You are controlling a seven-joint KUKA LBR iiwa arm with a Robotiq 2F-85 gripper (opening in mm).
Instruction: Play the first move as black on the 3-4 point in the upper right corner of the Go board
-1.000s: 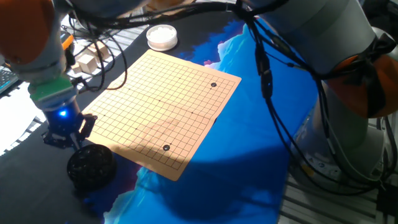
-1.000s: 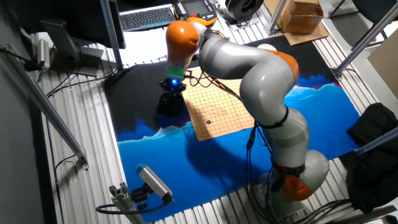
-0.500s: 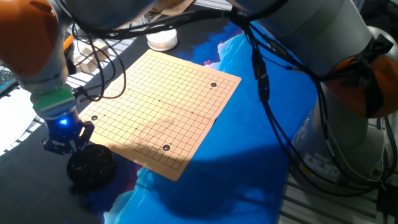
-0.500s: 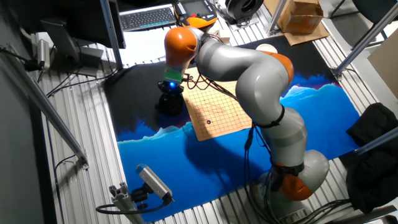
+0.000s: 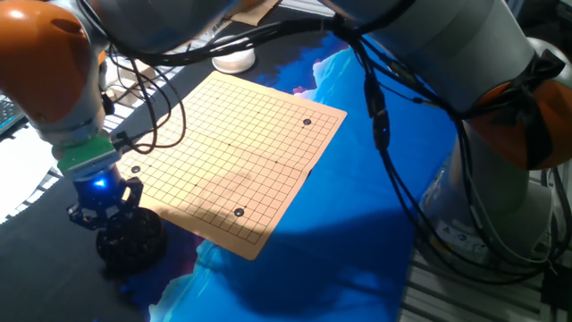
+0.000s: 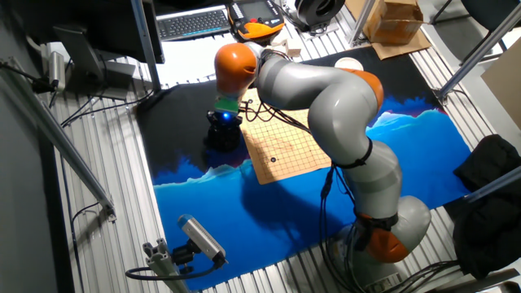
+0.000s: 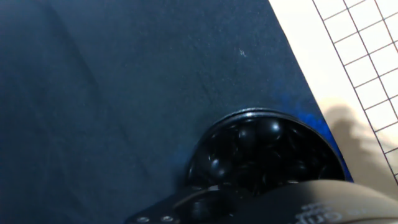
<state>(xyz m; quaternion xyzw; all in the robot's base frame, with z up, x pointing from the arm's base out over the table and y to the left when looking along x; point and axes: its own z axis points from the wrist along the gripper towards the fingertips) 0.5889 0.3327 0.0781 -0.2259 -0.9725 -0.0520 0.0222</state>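
The wooden Go board (image 5: 234, 152) lies on the table with three black stones on it, one near its far right corner (image 5: 307, 122), one near the front edge (image 5: 239, 212) and one at the left edge (image 5: 135, 169). A black bowl (image 5: 131, 241) stands off the board's left corner. The hand view shows glossy black stones (image 7: 249, 143) inside it. My gripper (image 5: 104, 216) hangs just above the bowl, also seen in the other fixed view (image 6: 224, 122). Its fingers are slightly open, but too dark to tell whether they hold anything.
A white bowl (image 5: 234, 61) stands past the board's far corner. A blue cloth (image 5: 357, 224) covers the table to the right and front of the board. Cables (image 5: 375, 98) hang past the board's right side. The arm's base (image 5: 509, 170) stands at the right.
My gripper has moved down and slightly right, closer over the black bowl. The board and its stones have not moved.
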